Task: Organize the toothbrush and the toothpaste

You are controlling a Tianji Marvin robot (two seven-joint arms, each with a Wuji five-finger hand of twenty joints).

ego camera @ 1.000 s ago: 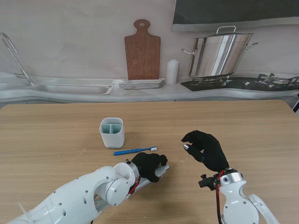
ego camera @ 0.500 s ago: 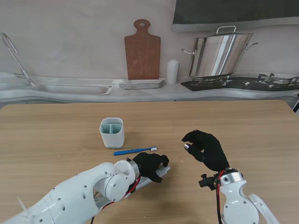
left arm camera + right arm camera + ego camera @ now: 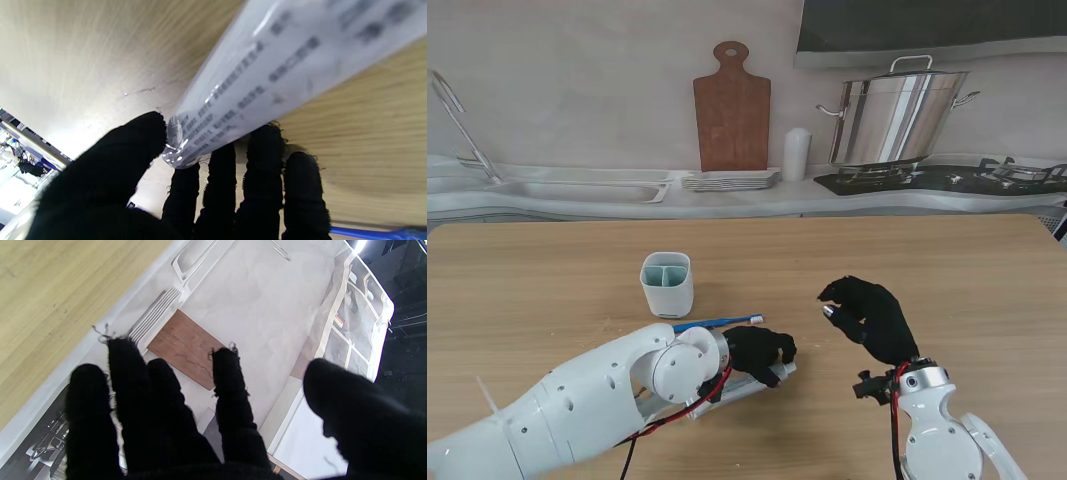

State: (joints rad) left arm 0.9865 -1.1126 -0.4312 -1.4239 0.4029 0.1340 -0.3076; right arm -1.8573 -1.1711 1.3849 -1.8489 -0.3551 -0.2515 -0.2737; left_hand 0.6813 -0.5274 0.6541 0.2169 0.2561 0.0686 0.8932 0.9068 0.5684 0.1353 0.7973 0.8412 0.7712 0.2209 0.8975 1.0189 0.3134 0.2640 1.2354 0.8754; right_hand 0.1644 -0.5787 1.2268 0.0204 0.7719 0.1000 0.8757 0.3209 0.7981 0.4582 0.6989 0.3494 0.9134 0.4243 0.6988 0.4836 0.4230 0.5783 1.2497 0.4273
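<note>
A white toothpaste tube (image 3: pixel 745 386) lies low over the wooden table, and my left hand (image 3: pixel 762 352) is shut on it. In the left wrist view the tube (image 3: pixel 267 66) runs between the thumb and the fingers (image 3: pixel 263 173), which close round its cap end. A blue toothbrush (image 3: pixel 717 322) lies flat on the table just beyond that hand, and its handle (image 3: pixel 367 233) shows at the edge of the left wrist view. Farther off to the left stands a white two-compartment holder cup (image 3: pixel 667 283). My right hand (image 3: pixel 867 320) hovers open above the table with nothing in its fingers (image 3: pixel 230 396).
Behind the table's far edge (image 3: pixel 747 222) is a kitchen backdrop with a sink (image 3: pixel 577 188), a wooden cutting board (image 3: pixel 732 105), stacked plates (image 3: pixel 730 180), a white bottle (image 3: pixel 798 153) and a steel pot (image 3: pixel 897 115). Red and black cables (image 3: pixel 687 410) run along my left forearm.
My left hand has slid slightly to the right with the toothpaste tube, and its forearm has swung up and inward. The right hand has barely moved.
</note>
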